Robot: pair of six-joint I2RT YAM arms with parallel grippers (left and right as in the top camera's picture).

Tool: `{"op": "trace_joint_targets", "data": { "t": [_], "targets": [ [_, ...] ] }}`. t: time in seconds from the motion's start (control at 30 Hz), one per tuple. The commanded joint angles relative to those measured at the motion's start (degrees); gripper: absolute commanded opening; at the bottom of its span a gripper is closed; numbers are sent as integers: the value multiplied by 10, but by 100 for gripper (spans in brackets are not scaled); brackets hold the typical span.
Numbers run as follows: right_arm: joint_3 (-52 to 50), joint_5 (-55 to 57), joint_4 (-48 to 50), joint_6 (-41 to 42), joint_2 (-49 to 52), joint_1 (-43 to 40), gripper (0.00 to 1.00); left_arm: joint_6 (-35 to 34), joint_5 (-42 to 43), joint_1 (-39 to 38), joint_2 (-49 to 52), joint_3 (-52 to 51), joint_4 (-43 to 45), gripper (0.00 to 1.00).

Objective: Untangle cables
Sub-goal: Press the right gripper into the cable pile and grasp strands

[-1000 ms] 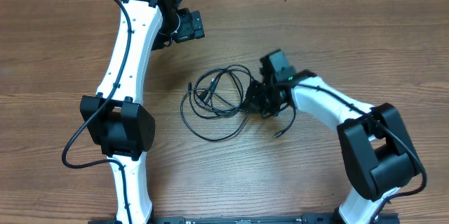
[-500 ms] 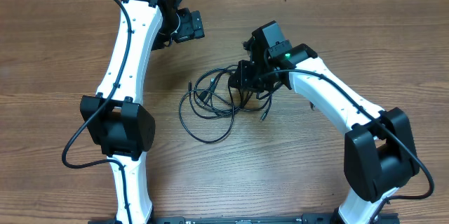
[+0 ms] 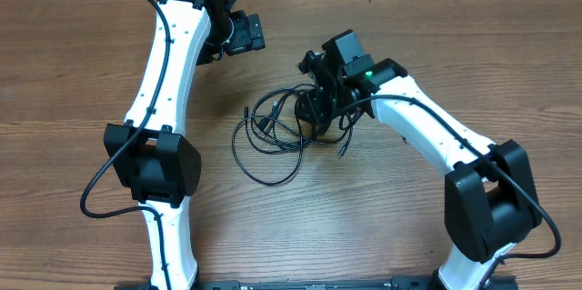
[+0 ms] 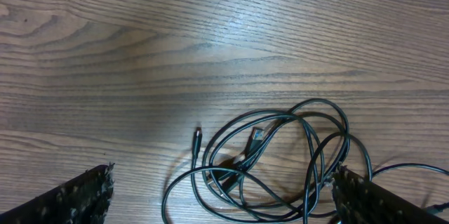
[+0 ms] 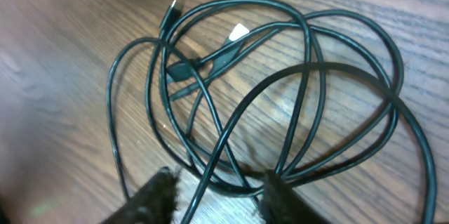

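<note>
Under everything, a wooden table [image 3: 73,81] with plain grain. On it, 2 white arms with black joints: left arm [image 3: 168,54] stretched toward the far edge, right arm [image 3: 427,131] bent in toward the middle.

Left gripper [image 3: 244,34] up above the wood and opened wide. In its own wrist view, only 2 dark fingers [image 4: 74,199] at the lower corners, well apart, gripping nothing.

Right gripper [image 3: 318,108] low at the right edge of the tangle. Jaws apart, with bare wood showing in the gap between the 2 fingers [image 5: 158,196]. Several black strands passing through this gap and close by the tips. Not pinched on any strand, as far as the wrist view tells.

Cables [image 3: 273,135]: thin black cords, looped and crossing in 1 flat tangle on the table. Directly ahead of the right gripper, nearest loops at its fingertips. Well apart from the left gripper, ahead of it and below it.

Inside the loops, far ahead of the right fingers, a silvery plug [image 5: 240,32]. Just beyond it, at the outer edge of the tangle, a small dark plug [image 5: 170,10]. Just behind the right gripper, 1 loose end [image 3: 344,152] sticking out toward the arm.
</note>
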Motion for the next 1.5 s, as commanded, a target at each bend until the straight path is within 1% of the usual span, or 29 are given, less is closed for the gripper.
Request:
{"op": "trace_joint_targets", "data": {
  "t": [0.0, 0.13, 0.3, 0.43, 0.53, 0.63, 0.73, 0.93, 1.03, 1.17, 1.37, 1.47],
  "targets": [
    [2, 21, 2, -32, -6, 11, 44, -4, -6, 0, 5, 11, 0, 99],
    [0, 26, 3, -32, -5, 26, 44, -3, -6, 0, 5, 11, 0, 100],
    [0, 91, 5, -33, 19, 49, 44, -3, -6, 0, 5, 11, 0, 100],
    [0, 91, 15, -60, 52, 59, 44, -4, -6, 0, 5, 11, 0, 100],
    [0, 92, 36, -64, 73, 66, 43, -3, -6, 0, 5, 11, 0, 100],
    [0, 91, 60, -67, 81, 71, 39, -3, -6, 0, 5, 11, 0, 99],
    [0, 92, 78, -96, 82, 75, 34, -4, -6, 0, 5, 11, 0, 100],
    [0, 92, 92, -110, 88, 76, 33, -4, -6, 0, 5, 11, 0, 100],
    [0, 92, 90, -110, 97, 76, 34, -4, -6, 0, 5, 11, 0, 100],
    [0, 92, 78, -135, 100, 76, 34, -4, -6, 0, 5, 11, 0, 99],
    [0, 92, 73, -139, 115, 77, 34, -3, -6, 0, 5, 11, 0, 99],
    [0, 92, 70, -157, 122, 77, 34, -3, -6, 0, 5, 11, 0, 100]
  ]
}}
